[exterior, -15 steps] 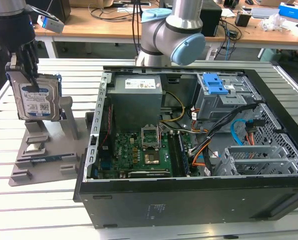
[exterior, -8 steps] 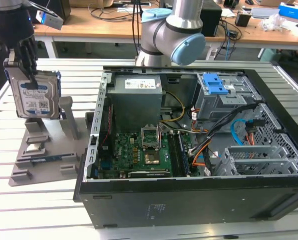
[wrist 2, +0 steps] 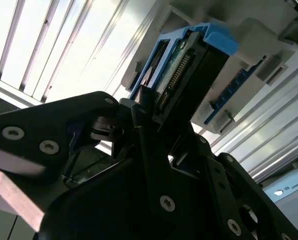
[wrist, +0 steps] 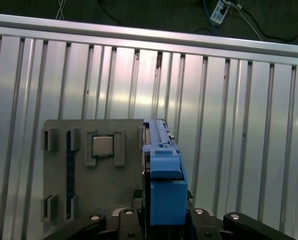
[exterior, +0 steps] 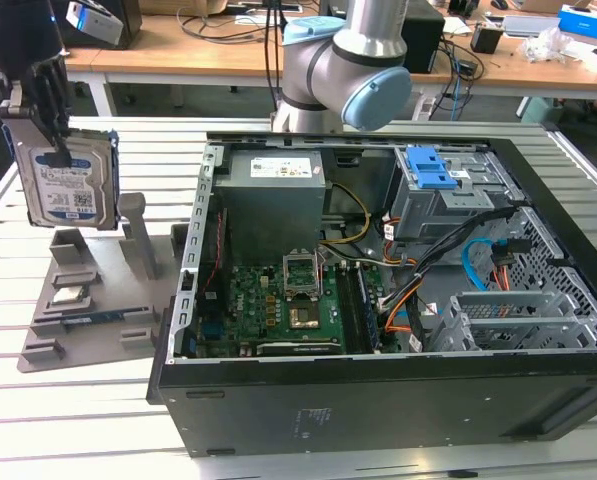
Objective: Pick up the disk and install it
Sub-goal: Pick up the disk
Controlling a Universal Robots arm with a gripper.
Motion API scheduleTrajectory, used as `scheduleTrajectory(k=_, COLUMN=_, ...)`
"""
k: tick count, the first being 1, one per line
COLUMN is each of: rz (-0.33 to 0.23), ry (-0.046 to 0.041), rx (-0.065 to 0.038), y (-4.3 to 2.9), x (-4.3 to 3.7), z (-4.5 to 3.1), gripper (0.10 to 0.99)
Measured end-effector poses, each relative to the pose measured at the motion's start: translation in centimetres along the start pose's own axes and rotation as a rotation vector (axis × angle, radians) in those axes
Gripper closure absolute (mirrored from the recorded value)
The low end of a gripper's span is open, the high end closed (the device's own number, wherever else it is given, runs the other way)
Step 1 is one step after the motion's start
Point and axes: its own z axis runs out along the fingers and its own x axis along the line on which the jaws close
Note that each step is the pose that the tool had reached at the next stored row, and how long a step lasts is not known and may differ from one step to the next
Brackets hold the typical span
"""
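Observation:
The disk (exterior: 70, 185) is a silver drive with a white-and-blue label. It stands upright at the exterior view's far left, over the grey holder tray (exterior: 88, 300). My gripper (exterior: 56, 140) comes down from above and is shut on the disk's top edge. In the first wrist view the disk (wrist: 163, 180) shows edge-on with its blue bracket, held between the black fingers (wrist: 124, 217) over the holder (wrist: 79, 170). The second wrist view shows the disk (wrist 2: 188, 65) from its connector end in my gripper (wrist 2: 151, 107). I cannot tell whether its lower edge still touches the holder.
An open computer case (exterior: 188, 390) lies on the slatted table (exterior: 78, 420), right of the holder. Inside are a drive cage with a blue latch plate (exterior: 433, 168), a motherboard (exterior: 278, 305) and loose cables (exterior: 478, 265). A small square chip (exterior: 70, 294) sits on the holder. The arm's base (exterior: 348, 60) stands behind the case.

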Motion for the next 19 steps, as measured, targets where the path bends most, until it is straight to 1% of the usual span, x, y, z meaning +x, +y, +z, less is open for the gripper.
scheduleTrajectory(k=3, rz=0.000, ry=0.0000, rx=0.000, y=0.03, x=-0.04, z=-0.95, gripper=0.718)
scheduleTrajectory(k=5, rz=0.000, ry=0.0000, rx=0.000, y=0.04, x=-0.05, z=-1.38, gripper=0.718)
scheduleTrajectory(k=7, rz=0.000, ry=0.0000, rx=0.000, y=0.06, x=-0.08, z=-2.01, gripper=0.718)
scheduleTrajectory(k=9, rz=0.000, ry=0.0000, rx=0.000, y=0.07, x=-0.10, z=-2.39, gripper=0.718)
scheduleTrajectory(k=10, rz=0.000, ry=-0.0001, rx=0.000, y=0.08, x=-0.12, z=-2.81, gripper=0.718)
scheduleTrajectory(k=12, rz=0.000, ry=0.0000, rx=0.000, y=0.09, x=-0.15, z=-3.33, gripper=0.718)
scheduleTrajectory(k=13, rz=0.000, ry=-0.0001, rx=0.000, y=0.10, x=-0.17, z=-3.78, gripper=0.718)
scheduleTrajectory(k=16, rz=0.000, ry=-0.0001, rx=-0.001, y=0.12, x=-0.21, z=-4.42, gripper=0.718)
scheduleTrajectory(k=17, rz=0.000, ry=-0.0001, rx=-0.001, y=0.13, x=-0.24, z=-4.87, gripper=0.718)
scheduleTrajectory(k=19, rz=0.000, ry=-0.0001, rx=-0.001, y=0.14, x=-0.26, z=-5.24, gripper=0.718)
